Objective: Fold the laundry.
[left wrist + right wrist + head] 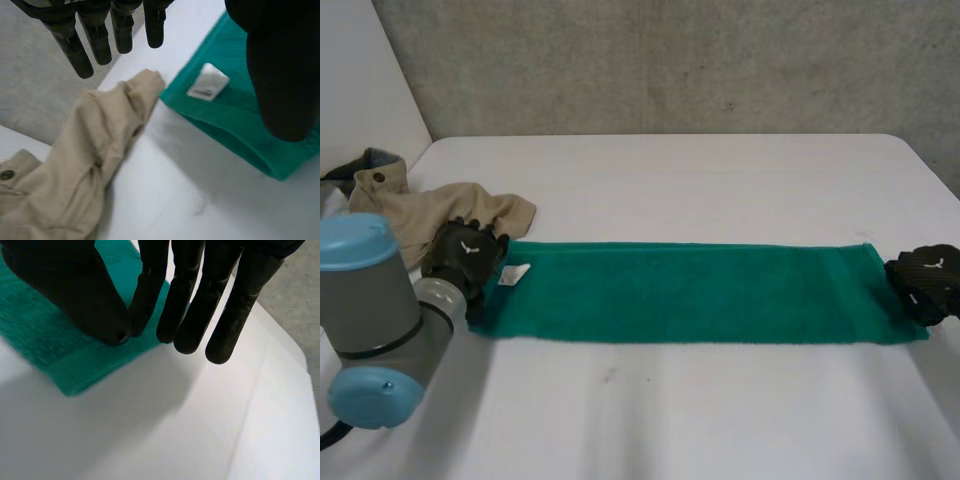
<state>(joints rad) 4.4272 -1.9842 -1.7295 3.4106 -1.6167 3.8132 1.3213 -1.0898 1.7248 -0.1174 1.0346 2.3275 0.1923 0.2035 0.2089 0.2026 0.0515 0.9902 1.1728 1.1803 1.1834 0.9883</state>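
A green towel [690, 292], folded into a long strip, is laid flat on the white table [720, 420] and stretched between the two hands. The right hand [928, 280] is set on one short end of the strip. In its wrist view the thumb [65, 290] and the finger next to it are brought together tip to tip on the cloth just inside the end edge, so that the towel is pinched there. The other fingers [230, 305] are held straight and close together past that edge, above bare table. The left hand [465, 255] is placed at the opposite end and is released. In its wrist view its fingers are held straight and slightly spread, clear of the towel, and nothing is gripped by them. Its thumb is stretched out over the towel's corner, though it cannot be told whether the cloth is touched by it. A white label [207, 82] is seen lying on the towel between that thumb and those fingers, close to the end edge. Just beyond the left fingertips a crumpled beige garment [90, 165] is spread on the table, its nearest tip just beside the towel's corner. A button [7, 175] is seen on its far part. Past the garment, at the table's edge, a grey cloth [365, 163] is partly seen.
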